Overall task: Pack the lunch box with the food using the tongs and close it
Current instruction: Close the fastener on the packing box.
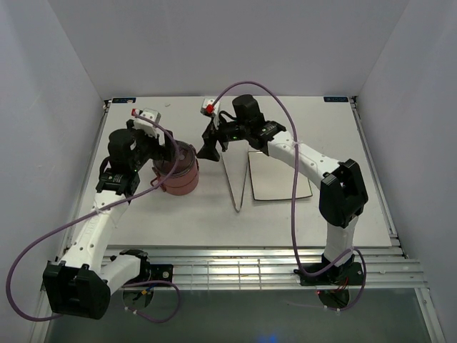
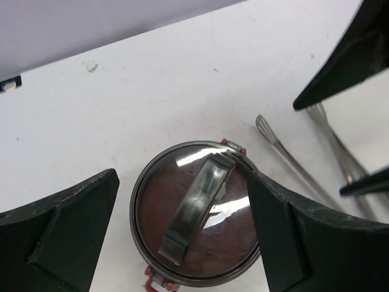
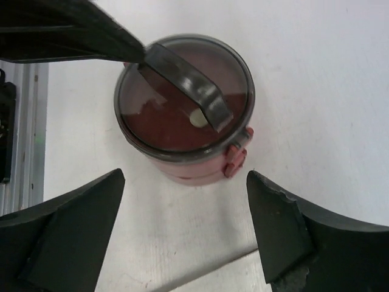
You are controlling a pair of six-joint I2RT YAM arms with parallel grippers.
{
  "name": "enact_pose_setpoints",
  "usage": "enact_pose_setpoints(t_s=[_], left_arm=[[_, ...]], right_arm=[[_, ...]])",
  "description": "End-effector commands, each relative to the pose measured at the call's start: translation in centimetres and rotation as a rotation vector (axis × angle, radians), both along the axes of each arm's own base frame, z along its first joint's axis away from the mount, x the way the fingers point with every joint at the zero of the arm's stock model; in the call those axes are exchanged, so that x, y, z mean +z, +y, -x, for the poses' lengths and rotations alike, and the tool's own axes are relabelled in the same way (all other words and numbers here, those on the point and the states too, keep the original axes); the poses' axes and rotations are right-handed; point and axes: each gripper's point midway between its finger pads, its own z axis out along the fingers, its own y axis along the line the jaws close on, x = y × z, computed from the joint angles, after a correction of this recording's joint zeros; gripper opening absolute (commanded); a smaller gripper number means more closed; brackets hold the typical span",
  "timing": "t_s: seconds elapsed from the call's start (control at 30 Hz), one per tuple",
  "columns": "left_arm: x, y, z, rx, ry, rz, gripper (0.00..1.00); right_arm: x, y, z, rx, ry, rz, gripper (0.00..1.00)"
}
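Observation:
The lunch box (image 1: 183,176) stands closed left of centre, a dusty-red round tiffin with its grey cover (image 3: 182,115), handle (image 2: 197,204) and a red clasp (image 3: 234,156) in place. My left gripper (image 1: 166,153) hovers open over the cover (image 2: 182,243), a finger on either side, gripping nothing. My right gripper (image 1: 211,148) is open just right of the box and holds nothing; its midpoint (image 3: 185,175) lies at the box's right side. The silver tongs (image 1: 232,187) lie on the table in a narrow V, also seen in the left wrist view (image 2: 292,164). The food is out of view.
A white square plate (image 1: 277,179) lies right of the tongs, and its corner (image 3: 231,274) shows under my right gripper. The right arm's cable arches over the plate. A metal rail (image 1: 250,264) runs along the table's near edge.

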Motion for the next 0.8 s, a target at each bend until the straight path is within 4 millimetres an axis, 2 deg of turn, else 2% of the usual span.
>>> enact_pose_setpoints(t_s=[0.0, 0.03, 0.07, 0.1, 0.17, 0.37, 0.57, 0.63, 0.77], left_arm=[[0.5, 1.6, -1.2, 0.236, 0.048, 0.282, 0.98], [-0.3, 1.8, -1.2, 0.252, 0.09, 0.299, 0.98], [-1.3, 1.3, -1.5, 0.231, 0.126, 0.305, 0.98], [-1.5, 0.0, -1.2, 0.157, 0.148, 0.314, 0.98], [-2.0, -0.9, -1.3, 0.11, 0.156, 0.335, 0.94], [-1.3, -2.1, -2.0, 0.04, 0.157, 0.393, 0.93], [-1.7, -3.0, -1.7, -0.009, 0.209, 0.449, 0.91], [-1.2, -3.2, -2.0, -0.03, 0.191, 0.461, 0.89], [-1.7, -3.8, -2.3, -0.078, 0.227, 0.488, 0.84]], right_arm=[[3.1, 2.8, 0.1, 0.209, -0.194, -0.157, 0.91], [2.7, 3.1, 0.4, 0.251, -0.188, -0.166, 0.96], [2.1, 3.7, -0.1, 0.262, -0.187, -0.164, 0.98], [1.8, 3.9, -0.3, 0.272, -0.194, -0.163, 0.98], [1.0, 4.3, -0.7, 0.289, -0.213, -0.156, 0.98], [-2.5, 5.3, -1.4, 0.382, -0.295, -0.138, 0.98], [-2.4, 6.3, -0.7, 0.481, -0.298, -0.199, 0.98], [-2.3, 6.7, -1.1, 0.486, -0.326, -0.22, 0.97], [-2.0, 7.2, -1.6, 0.48, -0.35, -0.232, 0.97]])
